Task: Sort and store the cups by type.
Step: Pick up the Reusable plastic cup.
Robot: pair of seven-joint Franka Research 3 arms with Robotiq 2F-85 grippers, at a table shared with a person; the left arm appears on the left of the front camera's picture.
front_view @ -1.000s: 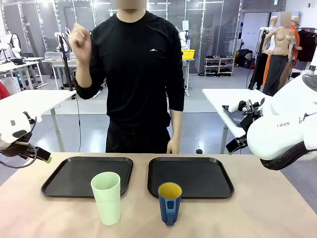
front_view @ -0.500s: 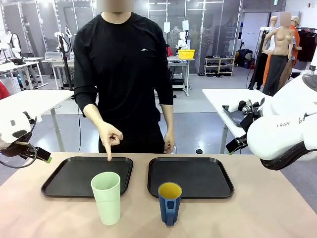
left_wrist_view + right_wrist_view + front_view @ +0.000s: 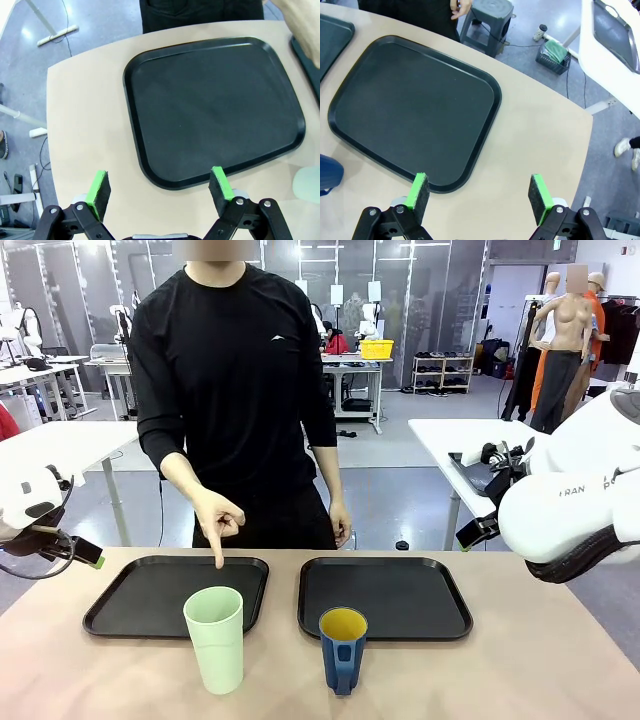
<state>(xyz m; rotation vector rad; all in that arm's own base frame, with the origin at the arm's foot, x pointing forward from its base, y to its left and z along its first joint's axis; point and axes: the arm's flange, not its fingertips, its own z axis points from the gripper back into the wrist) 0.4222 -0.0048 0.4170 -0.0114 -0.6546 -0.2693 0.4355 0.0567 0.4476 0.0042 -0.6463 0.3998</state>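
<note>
A tall pale mint-green tumbler (image 3: 215, 639) stands upright near the table's front edge, just in front of the left black tray (image 3: 140, 610). To its right stands a shorter dark blue mug (image 3: 342, 650) with a yellow inside, its handle facing me, in front of the right black tray (image 3: 400, 602). The person's hand (image 3: 218, 522) points a finger down at the left tray's far rim. My left gripper (image 3: 159, 191) hangs open above the left tray's (image 3: 215, 105) near edge, the tumbler's lower part at the picture's right edge. My right gripper (image 3: 477, 193) hangs open above the right tray's (image 3: 415, 112) corner, the mug (image 3: 329, 175) at far left.
Both trays lie bare on the tan table (image 3: 540, 670). The left arm (image 3: 35, 510) sits at the table's left edge and the right arm (image 3: 570, 500) rises high at the right. The person stands at the far side, the other hand (image 3: 340, 525) hanging by the table edge.
The person's raised hand came down and now points at the left tray's far rim. The person shifted slightly left. Cups and both arms stayed still.
</note>
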